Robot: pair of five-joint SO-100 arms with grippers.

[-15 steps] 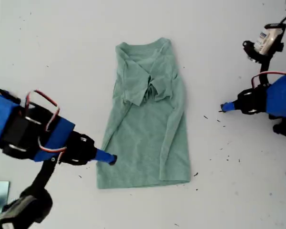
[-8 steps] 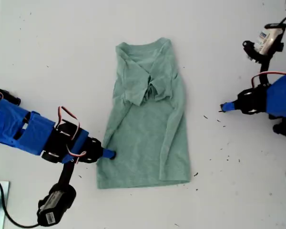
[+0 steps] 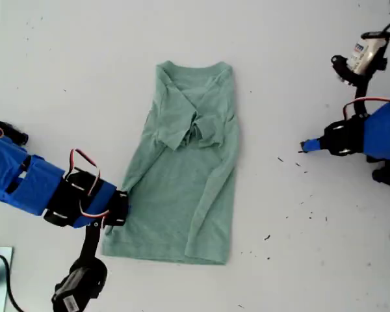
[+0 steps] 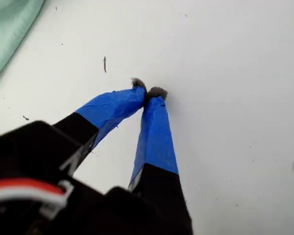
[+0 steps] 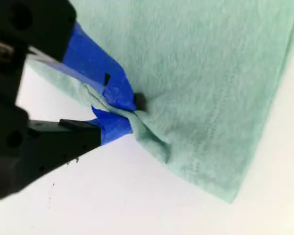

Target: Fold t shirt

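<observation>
the pale sage-green knit t shirt lies mid-table, sleeves folded in. my second gripper pinches its side edge – likely to drag it. my first gripper, clamped empty, waits well apart over the white table.

Blue-taped arms (red cables)

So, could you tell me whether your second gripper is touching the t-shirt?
Touching: in the second wrist view my second gripper is shut on a bunched edge of the t-shirt.
</observation>
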